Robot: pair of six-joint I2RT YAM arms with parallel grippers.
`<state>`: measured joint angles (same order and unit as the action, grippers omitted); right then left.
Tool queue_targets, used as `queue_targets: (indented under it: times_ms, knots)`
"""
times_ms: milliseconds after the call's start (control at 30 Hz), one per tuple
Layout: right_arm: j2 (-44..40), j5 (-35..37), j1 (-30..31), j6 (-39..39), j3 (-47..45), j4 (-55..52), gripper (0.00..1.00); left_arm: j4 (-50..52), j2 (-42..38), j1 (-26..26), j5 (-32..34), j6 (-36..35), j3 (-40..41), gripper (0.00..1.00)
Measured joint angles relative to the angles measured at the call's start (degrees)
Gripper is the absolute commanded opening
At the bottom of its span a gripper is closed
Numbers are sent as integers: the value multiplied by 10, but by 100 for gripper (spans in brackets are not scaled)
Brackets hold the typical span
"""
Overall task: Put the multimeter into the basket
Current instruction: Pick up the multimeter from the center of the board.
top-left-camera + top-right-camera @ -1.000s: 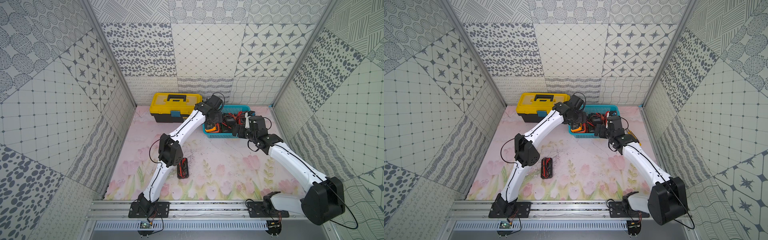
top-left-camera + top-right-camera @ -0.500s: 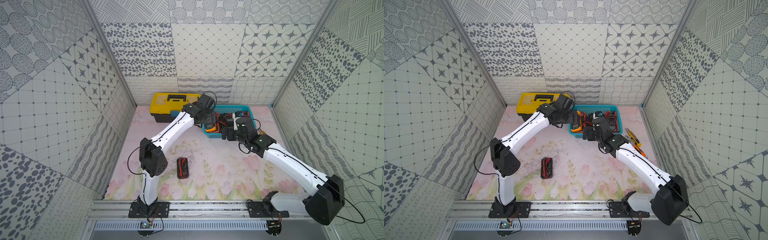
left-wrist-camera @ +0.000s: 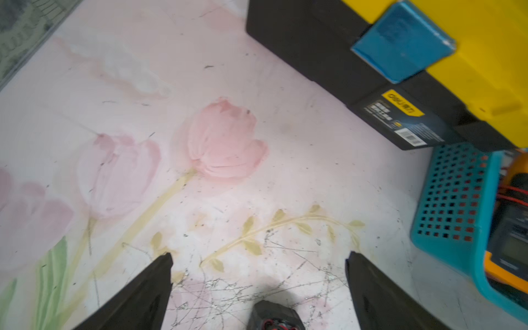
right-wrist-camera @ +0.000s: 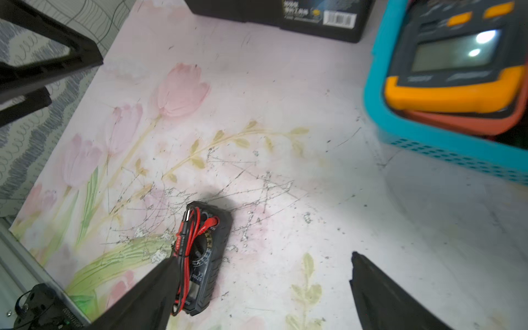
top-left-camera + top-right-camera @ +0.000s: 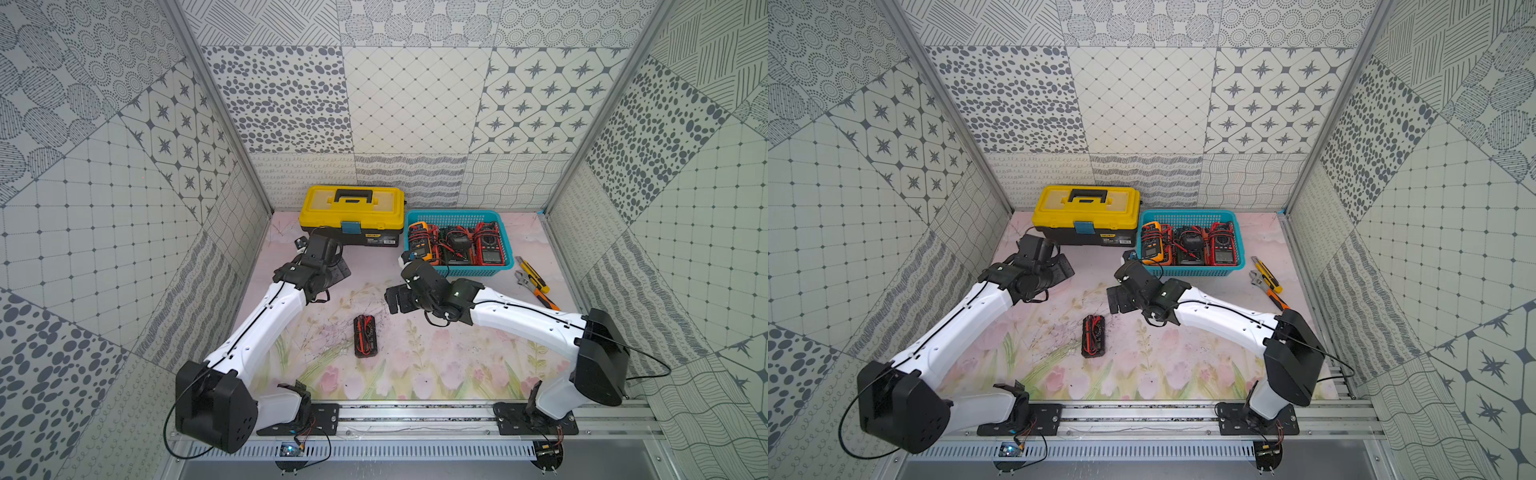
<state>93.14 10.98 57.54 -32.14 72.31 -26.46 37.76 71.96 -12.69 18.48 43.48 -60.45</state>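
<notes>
My left gripper (image 5: 343,270) and right gripper (image 5: 395,300) spread, empty; multimeter (image 5: 365,341), seven o'clock from basket (image 5: 453,214), looks rigid, light, leads loose on top: I would pinch its long sides

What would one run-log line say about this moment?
left gripper: open, empty | right gripper: open, empty, near multimeter | multimeter: flat on mat, outside basket
</notes>
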Motion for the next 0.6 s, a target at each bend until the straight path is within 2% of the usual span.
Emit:
queue_targets:
  times_ms: [200, 367, 600]
  knots:
    - [97, -45, 48, -32, 70, -30, 98, 11, -93, 58, 32, 44, 69, 99]
    - [153, -74, 66, -37, 119, -55, 98, 13, -150, 72, 56, 75, 89, 99]
    - [229, -91, 70, -44, 172, -91, 98, 10, -174, 76, 63, 95, 96, 99]
